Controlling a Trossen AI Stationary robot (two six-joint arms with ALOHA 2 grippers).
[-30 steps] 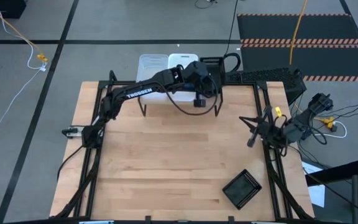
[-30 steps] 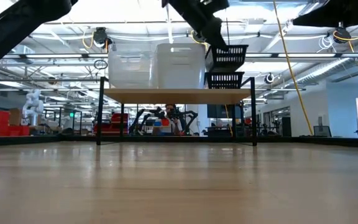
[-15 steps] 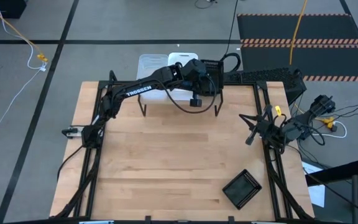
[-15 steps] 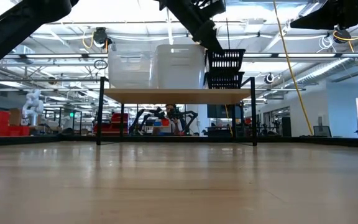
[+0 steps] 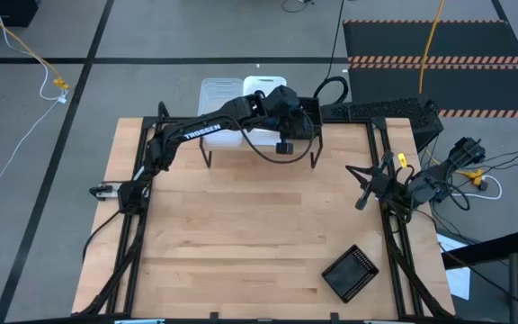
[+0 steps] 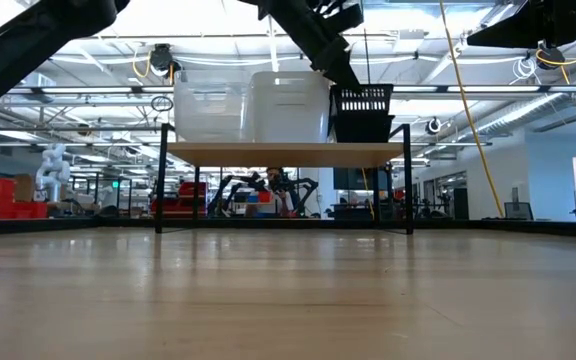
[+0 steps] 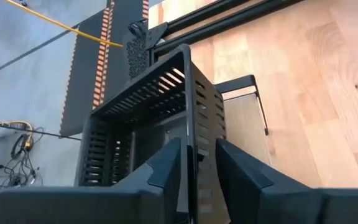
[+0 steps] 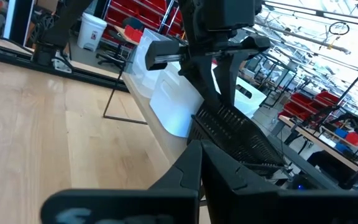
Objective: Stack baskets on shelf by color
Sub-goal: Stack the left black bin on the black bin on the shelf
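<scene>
My left gripper (image 7: 194, 149) reaches over the right end of the shelf (image 6: 283, 153) and is opening on a black mesh basket (image 6: 361, 105). That basket sits in another black basket on the shelf. On the same shelf a clear stack (image 6: 208, 110) and a white stack (image 6: 288, 105) stand to the left of the black ones. From above, the left arm covers most of the shelf (image 5: 241, 144). A third black basket (image 5: 350, 273) lies on the table near its right near corner. My right gripper (image 5: 362, 193) waits shut at the table's right edge. My left gripper is letting go of the black basket at the top of one side wall (image 7: 190, 118). The wall stands loose with one finger (image 7: 166, 165) inside the basket and the other (image 7: 232, 171) outside. The fingers come from above, slanting down. The basket stands upright, nested in the black basket beneath it on the shelf.
Black frame rails run along the table's left and right edges (image 5: 394, 234). The wide wooden tabletop (image 5: 241, 234) in front of the shelf holds only the lone black basket. Beyond the table are cables, floor mats and a workshop with red bins.
My left gripper has gone down over the shelf's right end and is now opening to let go of the black basket. The basket, which hung tilted above the black one on the shelf, has levelled and sunk into it, so the two read as one stack.
</scene>
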